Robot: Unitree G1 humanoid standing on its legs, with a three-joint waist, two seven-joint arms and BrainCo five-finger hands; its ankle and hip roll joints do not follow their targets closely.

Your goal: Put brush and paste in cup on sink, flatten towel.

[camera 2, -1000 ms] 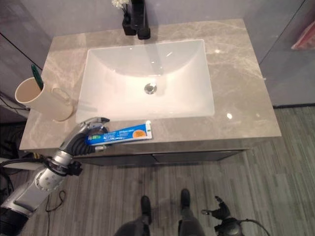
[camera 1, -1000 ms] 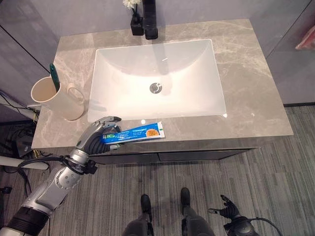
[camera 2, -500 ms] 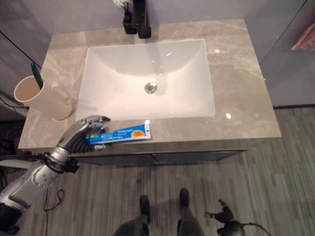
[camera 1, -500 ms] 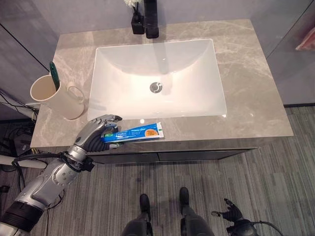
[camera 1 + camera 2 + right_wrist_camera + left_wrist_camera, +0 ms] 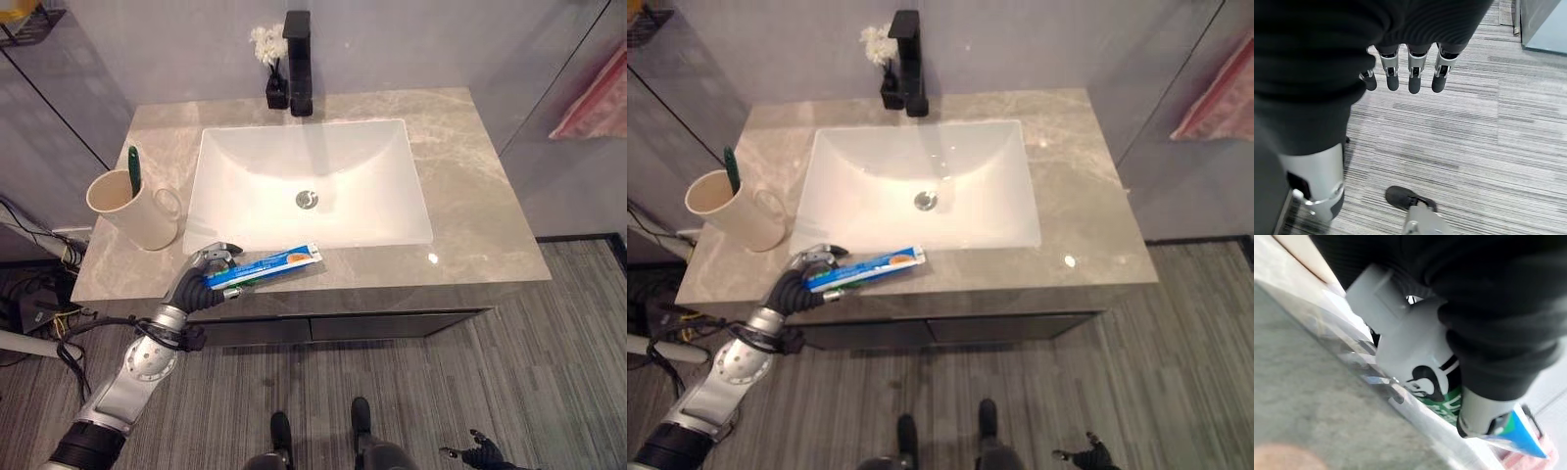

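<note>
A blue and white toothpaste tube [image 5: 274,264] lies slanted along the front edge of the grey stone counter [image 5: 470,215]. My left hand [image 5: 201,277] is shut on its cap end, and the tube's green print [image 5: 1442,404] shows between the fingers and thumb. A cream cup [image 5: 137,211] with a handle stands at the counter's left end, a green toothbrush [image 5: 134,168] upright in it. A pink towel [image 5: 593,98] hangs at the far right. My right hand [image 5: 1410,73] hangs low over the floor, fingers straight and empty.
A white rectangular basin [image 5: 309,176] takes up the counter's middle, with a black faucet [image 5: 299,64] and a small vase of white flowers [image 5: 265,44] behind it. Grey walls close in on both sides. Striped grey flooring lies in front.
The whole picture has shifted, so the camera has moved. My left hand has closed tighter on the tube's cap end, and the tube now slants a little more.
</note>
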